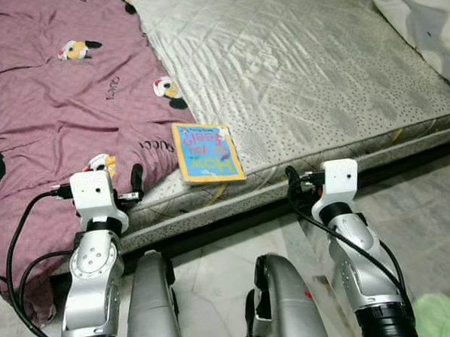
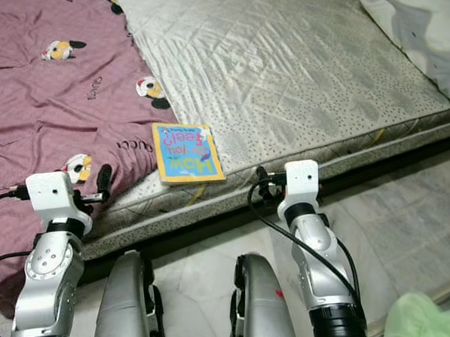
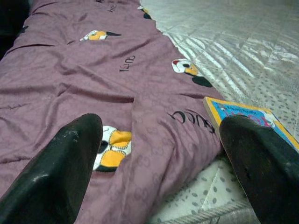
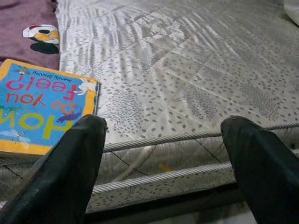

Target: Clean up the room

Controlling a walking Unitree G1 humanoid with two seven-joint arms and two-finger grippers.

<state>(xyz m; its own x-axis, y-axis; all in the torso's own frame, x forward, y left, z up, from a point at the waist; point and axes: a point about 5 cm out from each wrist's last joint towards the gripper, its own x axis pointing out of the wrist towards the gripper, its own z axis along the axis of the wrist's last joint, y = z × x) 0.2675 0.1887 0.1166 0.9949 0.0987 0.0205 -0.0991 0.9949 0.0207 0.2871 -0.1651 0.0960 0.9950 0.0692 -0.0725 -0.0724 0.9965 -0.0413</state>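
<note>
Though slightly askew, book (image 1: 207, 151) lengthwise up-bed.

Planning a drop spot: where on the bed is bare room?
Bare mattress runs from the purple blanket across to the white bedding at the far right corner. The crowded bit is the near edge, where the book lies beside the blanket hem, between the left gripper and right gripper.
</note>
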